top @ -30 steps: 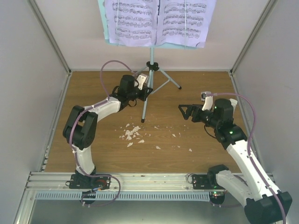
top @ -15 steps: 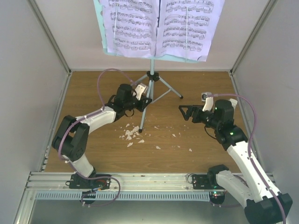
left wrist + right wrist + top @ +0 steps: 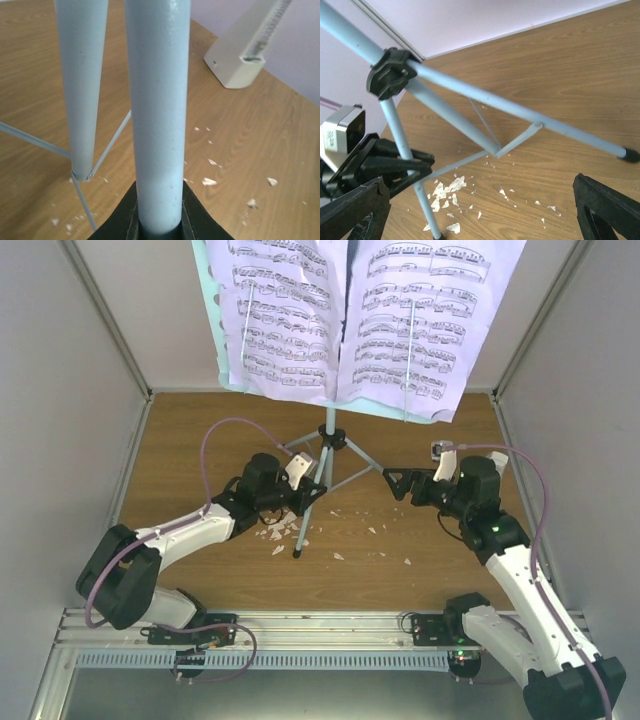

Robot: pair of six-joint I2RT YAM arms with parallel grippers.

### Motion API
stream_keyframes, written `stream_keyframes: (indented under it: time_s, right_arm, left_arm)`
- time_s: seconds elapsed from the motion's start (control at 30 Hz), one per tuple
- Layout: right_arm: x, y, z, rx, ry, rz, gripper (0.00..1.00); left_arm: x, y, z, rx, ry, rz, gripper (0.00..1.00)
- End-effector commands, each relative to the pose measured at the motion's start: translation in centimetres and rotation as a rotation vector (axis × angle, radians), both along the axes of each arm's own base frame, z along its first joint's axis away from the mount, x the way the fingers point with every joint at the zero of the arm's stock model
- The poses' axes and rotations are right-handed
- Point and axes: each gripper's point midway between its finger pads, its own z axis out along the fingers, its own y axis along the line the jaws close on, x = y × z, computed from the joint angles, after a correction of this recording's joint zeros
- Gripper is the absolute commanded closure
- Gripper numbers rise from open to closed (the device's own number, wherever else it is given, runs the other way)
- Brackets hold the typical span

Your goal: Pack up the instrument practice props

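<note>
Plainly, the packing had barely begun. The pale blue music stand (image 3: 330, 432) stood at the middle of the wooden table (image 3: 450, 570) with its tripod legs spread. Two printed sheet-music pages (image 3: 290, 320) lay open on its desk, high over the far edge and cut off by the top of the overhead view. Nothing looked folded, gathered or put away. Neither a metronome, a clear cover nor any case to pack into showed in these views.

The left gripper (image 3: 300, 498) was clenched on the stand's near leg (image 3: 157, 125), the tube running straight up out of its jaws in the left wrist view. The right gripper (image 3: 393, 483) hung with its jaws fully released and grasped nothing. It sat just right of the tripod, and the black foot of the right-hand leg (image 3: 629, 155) lay close beside one finger.

As a judgement, taking off the pages and collapsing the legs at the black hub (image 3: 390, 75) were both left to do.

Room was tight upward and outward, because pale walls (image 3: 60, 440) closed the left, right and far sides. The wide desk sat near the far wall. The freest room was the near half of the table, scattered with small white crumbs (image 3: 283, 528) around the gripped leg. A metal rail (image 3: 320, 625) bounded the near edge.
</note>
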Motion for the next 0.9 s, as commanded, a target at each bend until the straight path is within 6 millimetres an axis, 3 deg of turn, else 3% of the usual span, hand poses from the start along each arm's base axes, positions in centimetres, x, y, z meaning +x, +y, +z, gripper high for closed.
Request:
stream_keyframes:
  time_s: [0.0,0.3,0.53,0.87]
  right_arm:
    - [-0.7,0.2,-0.1,0.008,0.004,0.012,0.00]
    - [-0.6,0.6,-0.2,0.020,-0.004,0.036,0.00]
    - [-1.1,0.8,-0.1,0.027,-0.019,0.056,0.01]
    - [-1.4,0.6,-0.1,0.039,-0.021,0.042,0.00]
  left_arm:
    - [-4.0,-0.9,0.1,-0.026,0.034,-0.091,1.00]
    - [-6.8,0.3,1.8,-0.054,0.048,-0.092,1.00]
    - [-9.2,0.5,0.9,-0.046,0.113,-0.143,1.00]
    - [-10.1,-0.1,2.1,-0.099,0.139,-0.056,1.00]
